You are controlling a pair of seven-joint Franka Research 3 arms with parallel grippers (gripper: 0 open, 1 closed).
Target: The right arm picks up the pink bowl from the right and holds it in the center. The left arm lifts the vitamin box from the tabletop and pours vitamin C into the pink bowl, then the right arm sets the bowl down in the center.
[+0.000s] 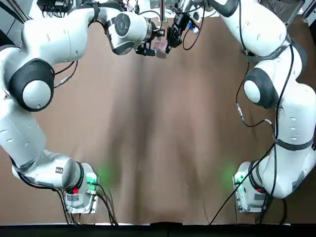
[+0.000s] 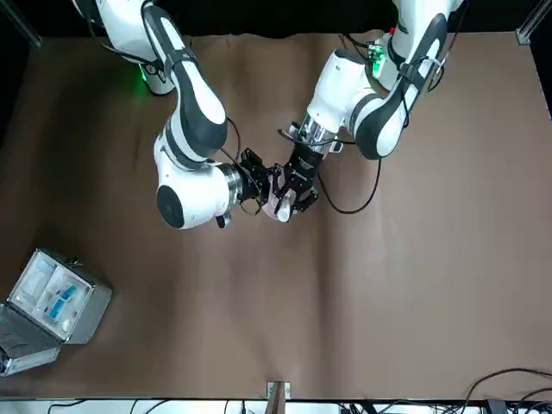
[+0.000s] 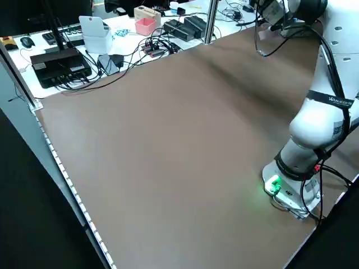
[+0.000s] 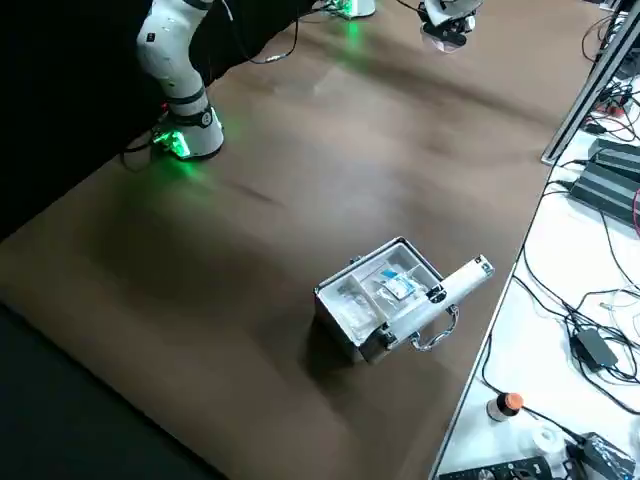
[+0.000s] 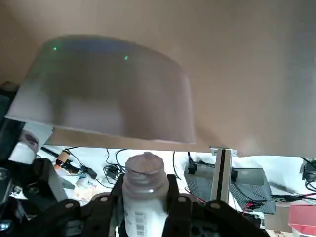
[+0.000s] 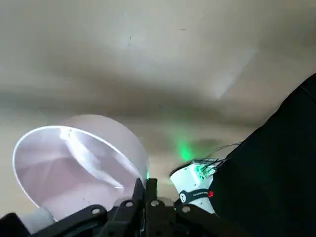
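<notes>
The pink bowl (image 1: pixel 160 49) (image 2: pixel 283 207) hangs in the air above the far middle of the brown tabletop (image 1: pixel 158 143). My right gripper (image 1: pixel 170 42) (image 6: pixel 145 186) is shut on its rim, and the bowl's whitish inside (image 6: pixel 74 168) shows only glints. From the other side, my left gripper (image 1: pixel 149 48) (image 5: pixel 145 200) is shut on the vitamin box (image 5: pixel 143 173), a small white bottle with a barcode label. The bottle's top sits close to the bowl's rim, outside the pale wall (image 5: pixel 108 94). Nothing shows falling from it.
An open grey metal case (image 2: pixel 53 302) (image 4: pixel 385 295) with blue-white contents stands near the table's far right corner. Beyond the far edge are a camera post (image 1: pixel 163 12) and a desk with cables and boxes (image 3: pixel 112 45). Both arm bases glow green at the near edge.
</notes>
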